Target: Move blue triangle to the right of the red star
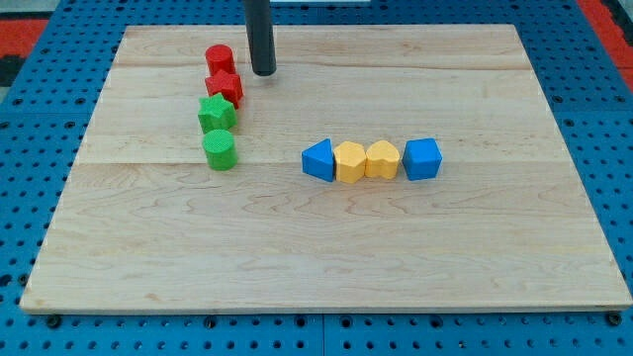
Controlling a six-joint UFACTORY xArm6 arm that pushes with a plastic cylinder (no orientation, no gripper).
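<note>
The blue triangle [318, 160] lies near the board's middle, at the left end of a row of blocks. The red star [225, 88] lies in the upper left, second in a column of blocks. My tip [262, 73] stands just right of the red star and the red cylinder [220, 58], a small gap apart from them. It is far up and left of the blue triangle.
A green star [216, 114] and a green cylinder [221, 150] continue the column below the red star. Right of the blue triangle sit a yellow block [350, 162], a yellow heart [382, 159] and a blue cube [422, 158]. The wooden board [326, 257] lies on a blue pegboard.
</note>
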